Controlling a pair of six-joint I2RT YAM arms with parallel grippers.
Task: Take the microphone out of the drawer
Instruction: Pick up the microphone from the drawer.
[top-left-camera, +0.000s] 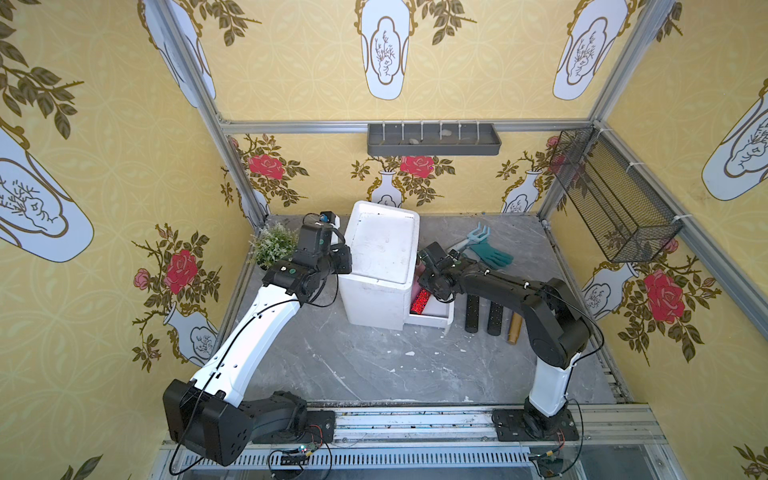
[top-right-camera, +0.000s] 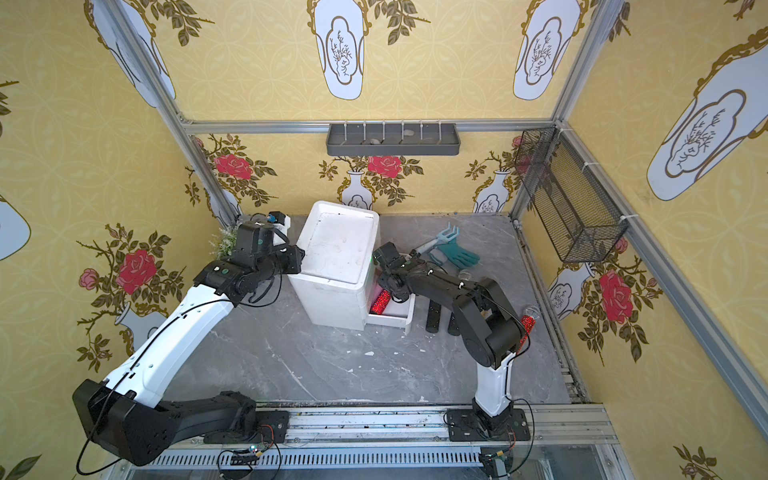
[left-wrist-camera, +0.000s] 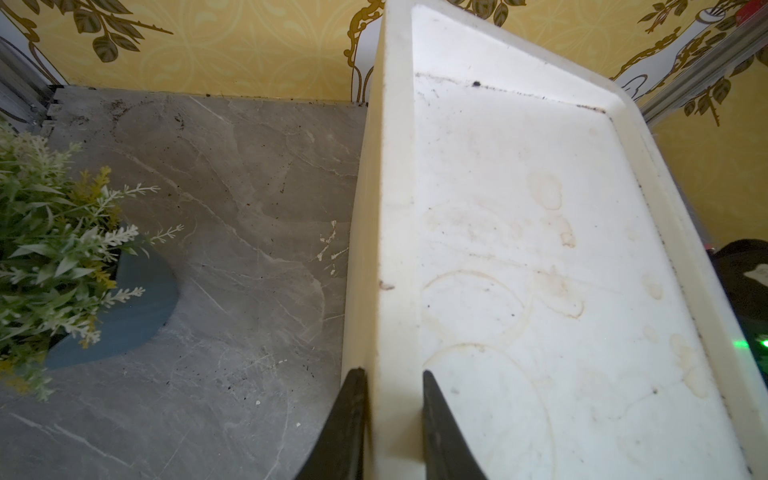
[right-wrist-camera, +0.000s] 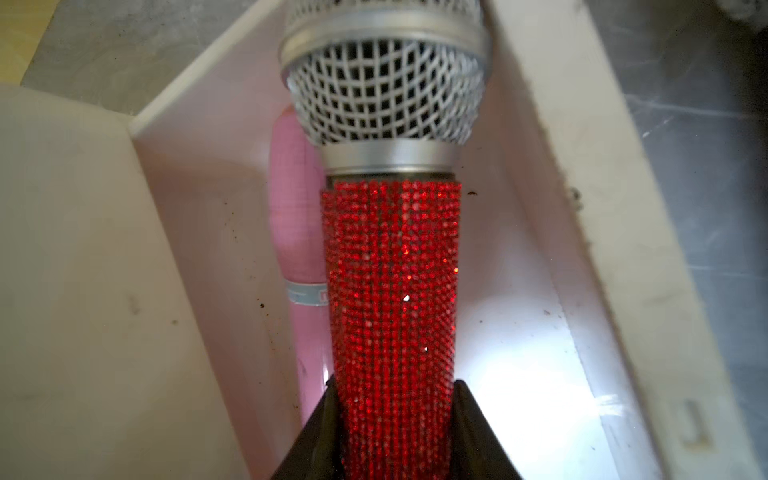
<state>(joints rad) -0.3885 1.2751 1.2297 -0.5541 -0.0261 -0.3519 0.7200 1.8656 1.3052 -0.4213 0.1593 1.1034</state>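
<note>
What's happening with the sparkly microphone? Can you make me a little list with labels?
microphone: red, sparkly, lying in the open drawer
drawer: pulled out of the white cabinet
right gripper: jaws pressed on both sides of the microphone's handle
left gripper: shut on the cabinet's top rim
pink thing: beside the microphone in the drawer, can't tell what it is

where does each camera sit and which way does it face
Both top views: high above the arm bases, facing down on cabinet, left arm, right arm.
Left wrist: along the cabinet top; left gripper shut on its rim.
Right wrist: into the open drawer; right gripper clasps the red microphone.
Shared: every view shows the cabinet.
</note>
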